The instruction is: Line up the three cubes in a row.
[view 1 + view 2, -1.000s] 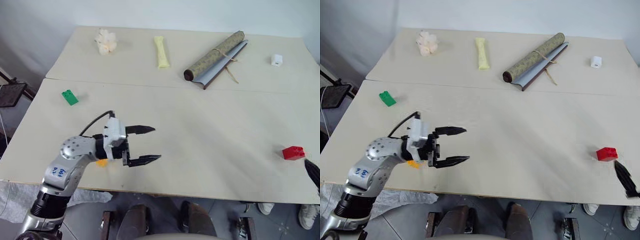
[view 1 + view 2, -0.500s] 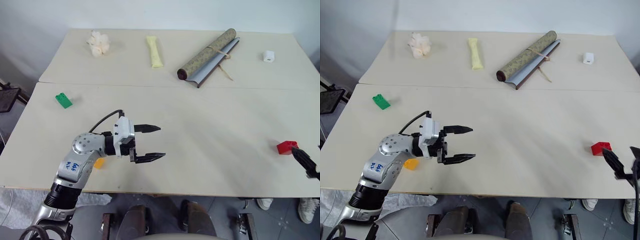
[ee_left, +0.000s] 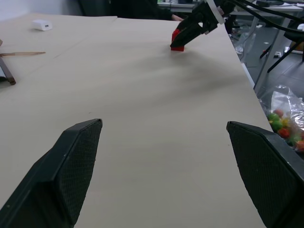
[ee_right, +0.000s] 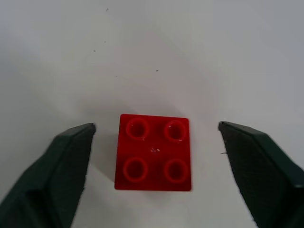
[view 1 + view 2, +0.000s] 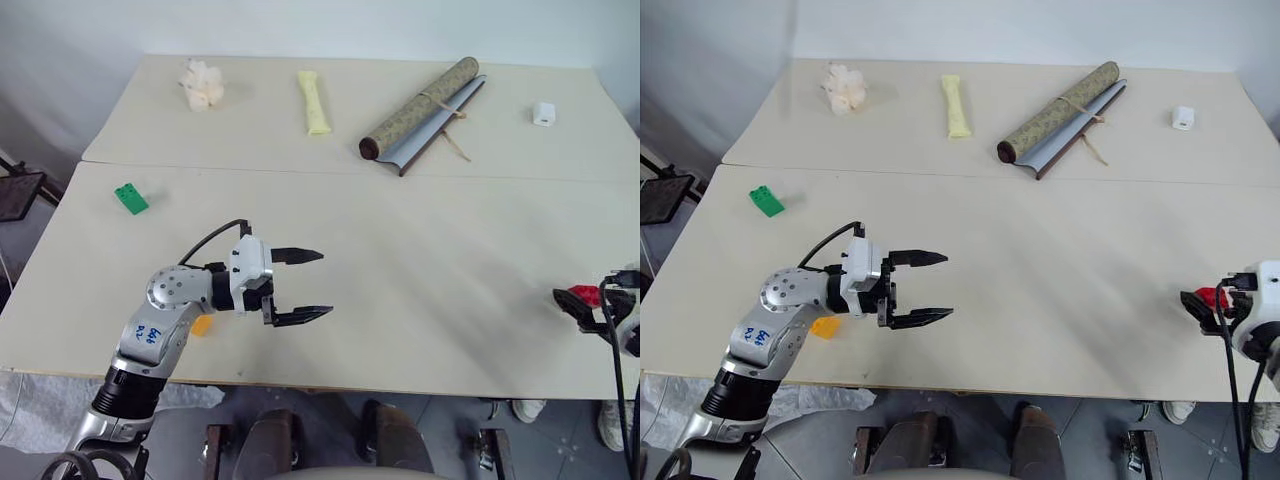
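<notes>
The left gripper (image 5: 303, 285) hangs over the near part of the pale beige counter (image 5: 400, 250), pointing toward the robot's right, its two black fingers (image 5: 298, 255) spread wide with nothing between them and touching nothing. Just behind its wrist, near the front edge, lies the small yellow-orange studded plastic brick (image 5: 202, 325), partly hidden by the arm.

The right gripper (image 4: 154, 156) is at the counter's right side, angled down over the small red studded plastic brick (image 4: 154, 152). In the right wrist view its fingers (image 4: 61, 166) stand apart on either side of the brick, with a clear gap of bare counter on each side, so they bracket it without touching; the brick sits flat, four studs up. The left wrist view shows the same fingers tipped down right at the red brick.

The small green studded plastic brick (image 5: 130, 197) lies alone at the counter's left side, well apart from both others.

Along the far half are a crumpled whitish lump (image 5: 202, 83), a pale yellow wrapped tube (image 5: 317, 102), a rolled olive-patterned mat on a grey sheet (image 5: 425, 107) and a small white block (image 5: 544, 113)
</notes>
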`<state>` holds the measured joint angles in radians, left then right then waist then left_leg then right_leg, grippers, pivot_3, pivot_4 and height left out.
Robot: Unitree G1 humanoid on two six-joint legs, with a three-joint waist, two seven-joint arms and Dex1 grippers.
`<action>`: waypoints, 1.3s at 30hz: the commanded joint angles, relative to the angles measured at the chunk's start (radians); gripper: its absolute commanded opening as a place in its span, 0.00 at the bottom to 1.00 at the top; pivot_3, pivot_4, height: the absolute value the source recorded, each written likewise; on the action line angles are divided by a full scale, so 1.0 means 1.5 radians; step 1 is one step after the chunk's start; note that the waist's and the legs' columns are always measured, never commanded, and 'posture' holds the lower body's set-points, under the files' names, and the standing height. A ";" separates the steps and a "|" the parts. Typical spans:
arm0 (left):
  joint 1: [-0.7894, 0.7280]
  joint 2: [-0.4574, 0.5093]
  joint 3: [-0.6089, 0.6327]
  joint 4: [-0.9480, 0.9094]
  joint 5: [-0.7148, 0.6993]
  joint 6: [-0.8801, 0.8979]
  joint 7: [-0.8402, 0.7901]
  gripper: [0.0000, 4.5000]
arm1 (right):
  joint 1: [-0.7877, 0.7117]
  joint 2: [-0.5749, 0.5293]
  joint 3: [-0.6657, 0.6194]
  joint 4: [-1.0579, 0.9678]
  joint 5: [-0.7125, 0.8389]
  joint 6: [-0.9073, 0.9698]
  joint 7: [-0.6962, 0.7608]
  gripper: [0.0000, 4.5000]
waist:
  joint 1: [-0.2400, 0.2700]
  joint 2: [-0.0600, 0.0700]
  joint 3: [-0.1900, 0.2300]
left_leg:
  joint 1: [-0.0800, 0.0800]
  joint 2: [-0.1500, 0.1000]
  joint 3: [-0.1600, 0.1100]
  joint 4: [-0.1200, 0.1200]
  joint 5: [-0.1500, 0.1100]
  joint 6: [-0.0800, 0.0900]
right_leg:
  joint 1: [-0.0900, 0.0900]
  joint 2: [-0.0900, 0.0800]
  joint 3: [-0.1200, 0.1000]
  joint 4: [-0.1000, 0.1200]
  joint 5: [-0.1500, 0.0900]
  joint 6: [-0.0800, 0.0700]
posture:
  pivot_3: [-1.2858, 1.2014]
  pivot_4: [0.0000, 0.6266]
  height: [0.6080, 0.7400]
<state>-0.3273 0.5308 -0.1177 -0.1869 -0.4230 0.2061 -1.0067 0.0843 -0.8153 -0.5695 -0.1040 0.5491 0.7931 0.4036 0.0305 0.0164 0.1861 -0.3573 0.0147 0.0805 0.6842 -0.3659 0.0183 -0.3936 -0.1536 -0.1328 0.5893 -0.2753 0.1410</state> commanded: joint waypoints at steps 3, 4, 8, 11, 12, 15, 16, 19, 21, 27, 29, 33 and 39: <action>-0.001 0.005 0.013 -0.020 0.010 -0.017 0.006 1.00 | -0.023 -0.018 0.015 0.015 -0.008 0.026 0.031 0.50 | -0.002 0.000 0.000 | 0.000 0.000 0.000 0.000 0.000 0.000 | 0.000 0.000 0.000 0.000 0.000 0.000 | 0.52 0.24 1.00; -0.002 0.006 0.013 -0.019 0.011 -0.017 0.006 1.00 | -0.027 -0.021 0.020 0.015 -0.006 0.028 0.040 0.43 | -0.003 0.000 0.000 | 0.000 0.000 0.000 0.000 0.000 0.000 | 0.000 0.000 0.000 0.000 0.000 0.000 | 0.52 0.24 1.00; -0.008 0.010 0.021 -0.016 0.008 -0.015 0.006 1.00 | -0.074 -0.057 0.055 0.013 -0.004 0.024 0.096 0.34 | -0.005 0.000 0.000 | 0.000 0.000 0.000 0.000 0.000 0.000 | 0.000 0.000 0.000 0.000 0.000 0.000 | 0.52 0.24 1.00; -0.001 0.017 0.042 -0.010 0.006 -0.019 0.011 1.00 | -0.230 -0.122 0.185 0.026 -0.001 -0.031 0.275 0.34 | -0.018 0.000 0.000 | 0.001 0.000 0.002 0.000 0.000 0.000 | 0.000 0.000 0.003 0.001 0.000 0.000 | 0.52 0.24 1.00; 0.003 0.017 0.049 -0.008 0.005 -0.020 0.015 1.00 | -0.282 -0.136 0.242 0.038 -0.018 -0.084 0.361 0.34 | -0.025 0.001 0.001 | 0.002 0.001 0.003 0.000 0.000 0.000 | -0.001 0.001 0.004 0.001 0.000 0.000 | 0.52 0.24 1.00; 0.003 0.009 0.064 0.003 -0.004 -0.015 0.025 1.00 | -0.427 -0.131 0.387 0.132 -0.089 -0.199 0.544 0.34 | -0.025 0.000 0.001 | 0.003 0.002 0.004 0.000 0.000 -0.001 | -0.001 0.003 0.005 0.001 0.000 0.000 | 0.52 0.24 1.00; 0.005 0.006 0.068 0.003 -0.008 -0.012 0.028 1.00 | -0.469 -0.123 0.425 0.169 -0.116 -0.222 0.578 0.34 | -0.025 -0.001 0.001 | 0.003 0.003 0.003 0.000 0.000 -0.001 | -0.001 0.003 0.004 0.001 0.000 -0.001 | 0.52 0.24 1.00; 0.014 0.008 0.074 0.003 -0.005 -0.010 0.032 1.00 | -0.606 -0.056 0.529 0.332 -0.208 -0.373 0.686 0.34 | -0.022 -0.003 0.002 | 0.002 0.002 0.003 0.001 -0.001 -0.001 | -0.001 0.002 0.003 0.000 0.000 0.000 | 0.52 0.24 1.00; 0.024 0.012 0.078 -0.004 0.000 -0.008 0.036 1.00 | -0.677 -0.005 0.571 0.448 -0.258 -0.448 0.724 0.34 | -0.020 -0.003 0.002 | 0.000 0.001 0.003 0.002 -0.001 0.000 | -0.001 0.002 0.003 0.000 0.001 0.000 | 0.52 0.24 1.00; 0.058 0.023 0.101 -0.044 -0.010 0.011 0.058 1.00 | -0.781 0.088 0.614 0.698 -0.348 -0.623 0.771 0.34 | -0.023 -0.003 0.002 | -0.007 0.002 -0.002 0.007 -0.001 0.000 | -0.003 0.002 -0.002 0.000 0.000 0.000 | 0.52 0.24 1.00; 0.069 0.026 0.107 -0.053 -0.011 0.014 0.063 1.00 | -0.799 0.109 0.611 0.747 -0.362 -0.651 0.773 0.34 | -0.024 -0.003 0.002 | -0.009 0.002 -0.003 0.008 -0.002 0.000 | -0.004 0.002 -0.003 0.000 0.000 0.000 | 0.52 0.24 1.00; 0.087 0.034 0.120 -0.077 -0.013 0.024 0.074 1.00 | -0.818 0.141 0.603 0.823 -0.387 -0.703 0.770 0.34 | -0.029 -0.003 0.002 | -0.008 0.002 -0.004 0.009 -0.002 0.000 | -0.003 0.002 -0.003 0.001 0.000 0.000 | 0.52 0.24 1.00; 0.087 0.045 0.139 -0.085 -0.022 0.042 0.083 1.00 | -0.835 0.157 0.568 0.858 -0.383 -0.700 0.792 0.69 | -0.039 -0.003 0.002 | -0.008 0.002 -0.004 0.010 -0.002 0.000 | -0.003 0.002 -0.003 0.002 0.000 0.000 | 0.52 0.24 1.00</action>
<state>-0.2013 0.5903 0.0609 -0.2745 -0.4339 0.2713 -0.8883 -1.1465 -0.5722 0.3153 1.1790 -0.0377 -0.2446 1.5400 -0.0279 0.0115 0.1893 -0.3694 0.0181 0.0745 0.6984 -0.3682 0.0180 -0.3986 -0.1509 -0.1368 0.5927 -0.2746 0.1409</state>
